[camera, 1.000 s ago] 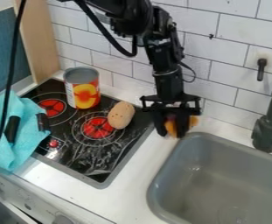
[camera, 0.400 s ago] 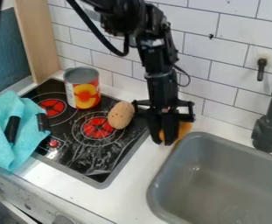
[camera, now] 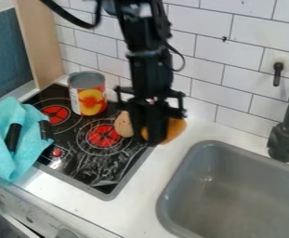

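Observation:
The black gripper (camera: 151, 140) hangs over the right edge of the stove, shut on a rounded orange object (camera: 175, 130). Most of that object is behind the fingers, with orange showing on both sides of them. Just left of the gripper, a tan, speckled, potato-like object (camera: 123, 124) lies on the cooktop (camera: 97, 162), partly hidden by the gripper. A can (camera: 88, 95) with a red and yellow label stands upright at the back of the cooktop.
A turquoise cloth (camera: 13, 139) with black handle-like pieces on it covers the cooktop's left side. At the right is a grey sink (camera: 233, 186) with a black faucet (camera: 286, 137). A tiled wall (camera: 246, 69) runs behind the counter (camera: 134, 204).
The gripper has moved left from the counter beside the sink to the stove's edge, and the orange object has shifted left with it. It now covers part of the tan object.

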